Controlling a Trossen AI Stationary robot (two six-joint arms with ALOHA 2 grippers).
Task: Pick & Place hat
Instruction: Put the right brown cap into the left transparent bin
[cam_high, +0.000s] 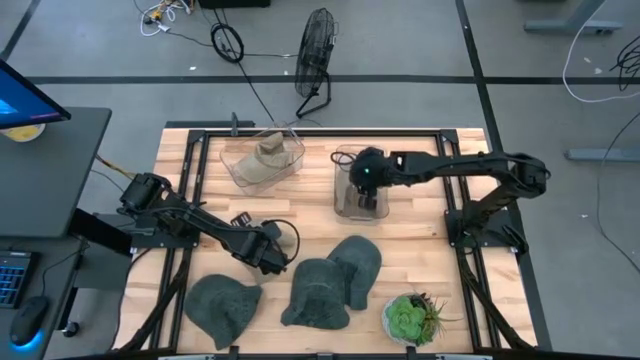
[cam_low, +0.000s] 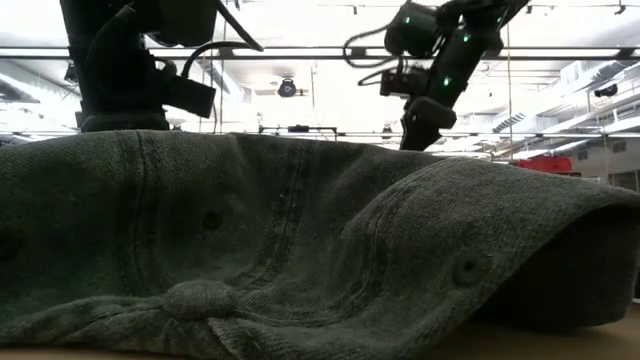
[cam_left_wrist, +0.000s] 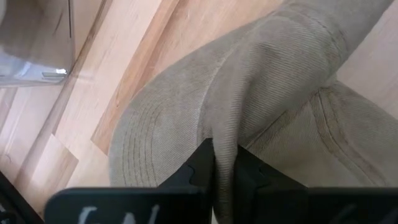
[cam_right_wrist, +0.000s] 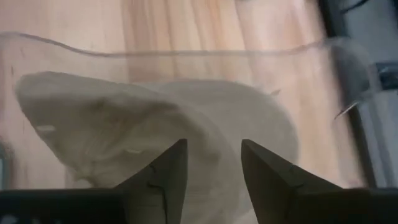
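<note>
High view: wooden table (cam_high: 420, 260) with three dark green hats along the lower part of the frame: one at lower left (cam_high: 222, 308), one lower centre (cam_high: 317, 293), one just right of it and overlapping it (cam_high: 357, 266). Two clear bins sit toward the top of the table. The left bin (cam_high: 262, 162) already holds a tan hat (cam_high: 272, 152). The right bin (cam_high: 358, 185) sits under the right gripper (cam_high: 368, 198).

The right gripper hangs over or into that bin. In its wrist view the fingers (cam_right_wrist: 168, 174) are spread apart with nothing between them, and a pale hat (cam_right_wrist: 155, 130) lies below inside the clear wall, so it reads as released.

The left gripper (cam_high: 270, 255) is at centre-left of the table, just left of the centre hat. In its wrist view the fingers (cam_left_wrist: 205, 165) are clenched on a ridge of hat fabric (cam_left_wrist: 261, 93), so it is grasping a hat. That fabric looks tan there, and the high view shows a tan hat partly hidden under this gripper.

Low view is filled by one green hat (cam_low: 300, 250) close to the lens, with both arms above.

Progress judgement: roughly midway. One hat per bin appears placed, three green hats still lie on the table, and one pick is in hand. The lift, carry and drop of it are not yet done.
</note>
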